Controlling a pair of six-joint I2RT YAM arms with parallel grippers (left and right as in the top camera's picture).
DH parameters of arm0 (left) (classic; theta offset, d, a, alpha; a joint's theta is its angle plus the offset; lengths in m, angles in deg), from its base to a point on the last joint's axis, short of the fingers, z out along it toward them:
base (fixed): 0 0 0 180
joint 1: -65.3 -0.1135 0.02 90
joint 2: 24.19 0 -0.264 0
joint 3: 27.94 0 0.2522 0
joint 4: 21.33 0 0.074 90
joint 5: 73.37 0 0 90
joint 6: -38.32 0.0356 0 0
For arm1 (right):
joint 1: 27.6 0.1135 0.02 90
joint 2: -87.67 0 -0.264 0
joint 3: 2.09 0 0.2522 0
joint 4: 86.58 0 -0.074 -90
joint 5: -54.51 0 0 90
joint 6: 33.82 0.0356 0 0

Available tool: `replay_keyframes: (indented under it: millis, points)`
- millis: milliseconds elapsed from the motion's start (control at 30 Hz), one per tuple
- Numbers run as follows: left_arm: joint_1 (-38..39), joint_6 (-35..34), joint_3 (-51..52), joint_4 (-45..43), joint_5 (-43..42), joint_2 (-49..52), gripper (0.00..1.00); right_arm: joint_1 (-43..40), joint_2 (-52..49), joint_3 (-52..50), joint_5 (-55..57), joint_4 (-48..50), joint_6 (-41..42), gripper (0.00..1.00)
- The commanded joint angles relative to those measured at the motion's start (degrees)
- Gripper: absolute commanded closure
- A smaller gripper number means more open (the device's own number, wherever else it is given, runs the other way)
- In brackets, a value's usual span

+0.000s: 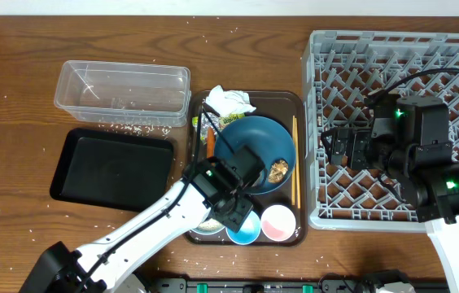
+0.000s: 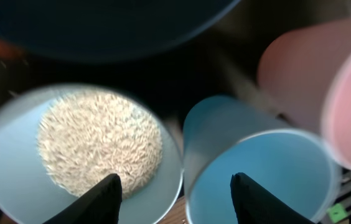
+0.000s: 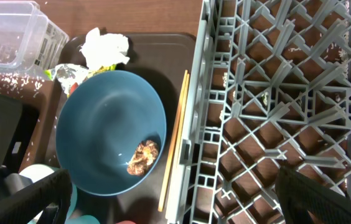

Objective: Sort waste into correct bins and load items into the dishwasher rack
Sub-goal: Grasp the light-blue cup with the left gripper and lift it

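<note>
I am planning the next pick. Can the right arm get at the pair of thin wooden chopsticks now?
Probably yes: the chopsticks lie uncovered between the large round blue plate and the grey plastic lattice rack, near the open right gripper, though that gap looks narrow.

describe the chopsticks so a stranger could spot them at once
Find the big grey rack on the right; the brown tray sits just left of it. Along the tray's right side, beside the blue plate, lie the chopsticks, the only thin, pale wooden sticks there.
</note>
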Motion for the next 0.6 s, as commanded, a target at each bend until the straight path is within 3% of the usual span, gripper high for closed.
replay_keyframes:
  millis: [0, 133, 433, 467, 567]
  points:
    - [0.17, -1.73, 3.5, -0.98, -0.2, -0.04, 0.42, -0.76, -0.2, 1.11, 0.35, 0.11, 0.37, 0.01]
    - [0.17, -1.68, 4.59, -4.33, -0.83, -0.07, 0.43, -0.76, -0.2, 1.11, 0.33, 0.5, 0.37, 0.01]
    - [0.17, -2.75, 4.59, -5.4, -0.98, -0.11, 0.81, -0.76, -0.24, 1.11, 0.37, 0.39, 0.37, 0.01]
    - [0.17, -2.75, 4.59, -5.35, -0.98, -0.11, 0.91, -0.76, -0.24, 1.11, 0.37, 0.39, 0.37, 0.01]
    - [0.17, -2.75, 4.57, -5.33, -0.98, -0.11, 0.94, -0.76, -0.24, 1.11, 0.37, 0.46, 0.39, 0.01]
